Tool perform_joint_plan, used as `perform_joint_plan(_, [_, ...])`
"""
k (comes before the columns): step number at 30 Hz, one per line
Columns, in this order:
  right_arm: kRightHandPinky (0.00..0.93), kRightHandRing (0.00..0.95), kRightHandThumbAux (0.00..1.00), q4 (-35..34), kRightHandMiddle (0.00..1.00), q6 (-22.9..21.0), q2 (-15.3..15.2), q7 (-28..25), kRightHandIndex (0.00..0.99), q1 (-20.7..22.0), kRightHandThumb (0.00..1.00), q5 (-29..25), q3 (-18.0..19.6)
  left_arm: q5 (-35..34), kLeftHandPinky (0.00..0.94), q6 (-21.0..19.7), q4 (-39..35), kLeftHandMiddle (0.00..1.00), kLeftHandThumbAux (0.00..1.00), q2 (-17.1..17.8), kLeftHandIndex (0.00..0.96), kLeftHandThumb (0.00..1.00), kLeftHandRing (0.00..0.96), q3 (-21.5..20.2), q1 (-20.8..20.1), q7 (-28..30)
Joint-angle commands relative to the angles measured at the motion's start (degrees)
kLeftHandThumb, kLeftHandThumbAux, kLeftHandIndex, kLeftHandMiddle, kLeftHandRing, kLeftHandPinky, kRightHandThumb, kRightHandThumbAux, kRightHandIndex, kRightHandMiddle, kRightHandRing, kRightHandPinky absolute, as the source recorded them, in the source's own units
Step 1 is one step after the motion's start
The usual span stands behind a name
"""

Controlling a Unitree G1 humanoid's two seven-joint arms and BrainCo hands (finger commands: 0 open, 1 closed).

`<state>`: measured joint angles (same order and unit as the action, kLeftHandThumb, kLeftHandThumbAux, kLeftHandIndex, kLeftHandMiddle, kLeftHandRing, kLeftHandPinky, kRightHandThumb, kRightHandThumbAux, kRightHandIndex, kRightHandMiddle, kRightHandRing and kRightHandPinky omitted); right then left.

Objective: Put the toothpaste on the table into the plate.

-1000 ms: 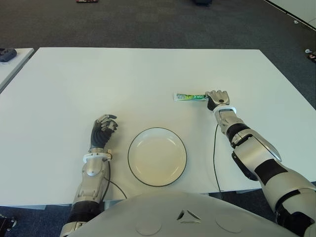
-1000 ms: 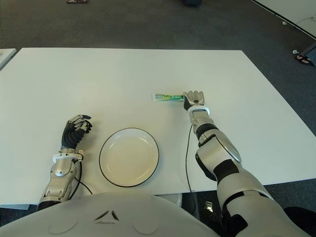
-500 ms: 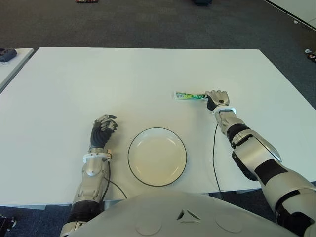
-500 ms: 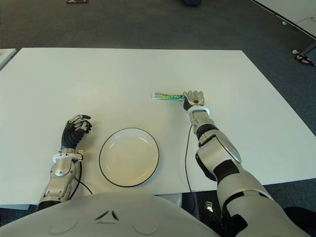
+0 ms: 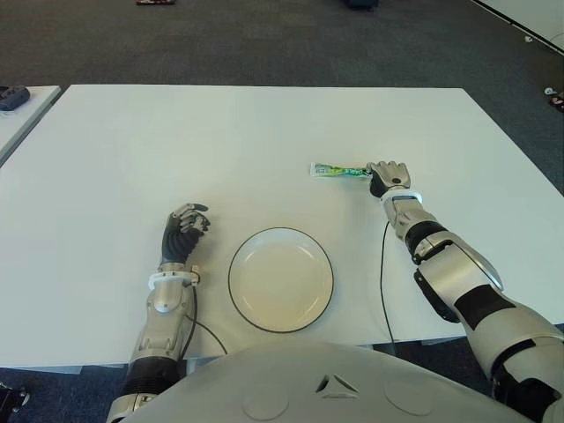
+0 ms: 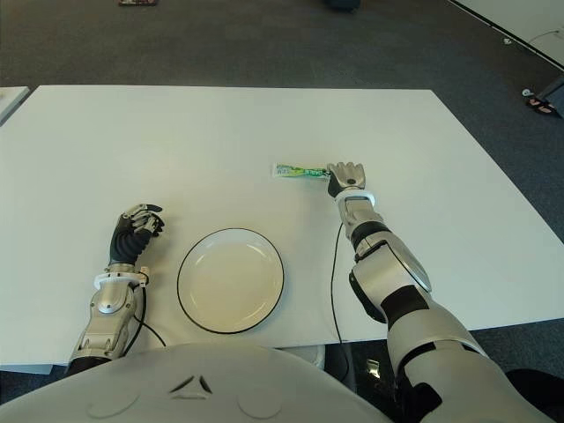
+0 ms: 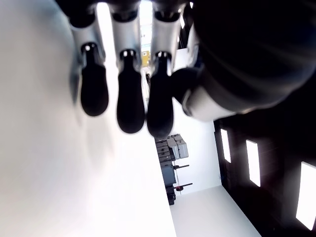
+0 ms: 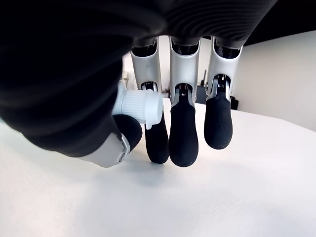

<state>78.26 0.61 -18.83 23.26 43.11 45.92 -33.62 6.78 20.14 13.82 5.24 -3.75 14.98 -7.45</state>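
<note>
A green-and-white toothpaste tube (image 5: 337, 169) lies right of the table's middle, its white cap (image 8: 138, 104) pointing toward my right hand (image 5: 388, 176). In the right wrist view the cap sits pinched between the thumb and the index finger (image 8: 158, 143), and the other fingers curl down to the tabletop. The rest of the tube is hidden behind the hand in that view. A white plate with a dark rim (image 5: 280, 280) sits empty near the front edge, left of and nearer than the tube. My left hand (image 5: 183, 231) shows left of the plate, fingers curled, holding nothing.
The white table (image 5: 220, 141) stretches wide and bare behind the plate. A black cable (image 5: 382, 282) runs along my right forearm to the front edge. A second table's corner with a dark object (image 5: 12, 97) shows at the far left.
The tube has shifted slightly farther from me together with my right hand's fingers at its cap. The left hand has not moved.
</note>
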Motion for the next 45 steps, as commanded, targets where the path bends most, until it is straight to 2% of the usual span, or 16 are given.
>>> perform_joint_plan(1, [0.681, 0.675, 0.718, 0.41, 0.670, 1.59, 2.40, -2.10, 0.433, -1.86, 0.707, -4.78, 4.02, 0.21, 0.605, -0.80, 0.50, 0.615, 0.718, 0.09, 0.430, 0.704, 0.625, -0.01, -0.06, 0.12])
perform_joint_plan(6, [0.731, 0.708, 0.718, -0.47, 0.701, 1.61, 4.07, -1.84, 0.434, -0.72, 0.708, -7.62, 6.63, 0.42, 0.610, -1.03, 0.27, 0.615, 0.718, 0.08, 0.429, 0.705, 0.623, 0.02, -0.09, -0.03])
perform_joint_plan(11, [0.763, 0.736, 0.719, -1.80, 0.734, 4.31, 5.45, -2.21, 0.437, -0.52, 0.709, -12.91, 11.46, 0.70, 0.596, -1.59, -0.12, 0.605, 0.718, 0.03, 0.429, 0.705, 0.613, 0.14, -0.11, -0.22])
perform_joint_plan(20, [0.849, 0.819, 0.719, -4.79, 0.825, 10.55, 6.35, -3.57, 0.440, -0.74, 0.709, -18.27, 15.97, 0.89, 0.599, -1.27, 0.34, 0.609, 0.717, 0.07, 0.430, 0.705, 0.620, 0.26, -0.58, -0.20])
perform_joint_plan(25, [0.877, 0.857, 0.720, -6.10, 0.871, 12.12, 6.60, -4.94, 0.440, -0.78, 0.709, -19.43, 17.10, 0.92, 0.596, -1.04, 0.98, 0.611, 0.717, 0.18, 0.430, 0.705, 0.623, 0.17, -0.97, -0.19])
perform_joint_plan(34, [0.879, 0.883, 0.719, -9.32, 0.894, 15.72, 7.23, -8.72, 0.439, -1.54, 0.709, -21.85, 18.96, 0.49, 0.596, -0.53, 0.77, 0.611, 0.718, 0.10, 0.429, 0.704, 0.622, 0.11, -0.80, 0.14])
perform_joint_plan(40, [0.878, 0.888, 0.717, -12.84, 0.895, 20.10, 7.55, -11.01, 0.439, -3.43, 0.712, -22.92, 19.20, 0.33, 0.591, -0.56, 1.05, 0.601, 0.718, 0.05, 0.429, 0.703, 0.617, 0.16, -0.91, 0.28])
perform_joint_plan(45, [0.879, 0.890, 0.716, -20.52, 0.895, 23.25, 7.56, -12.79, 0.440, -7.36, 0.714, -22.52, 18.12, 0.19, 0.597, -0.58, 0.83, 0.599, 0.718, -0.10, 0.429, 0.703, 0.616, 0.28, -0.82, 0.37])
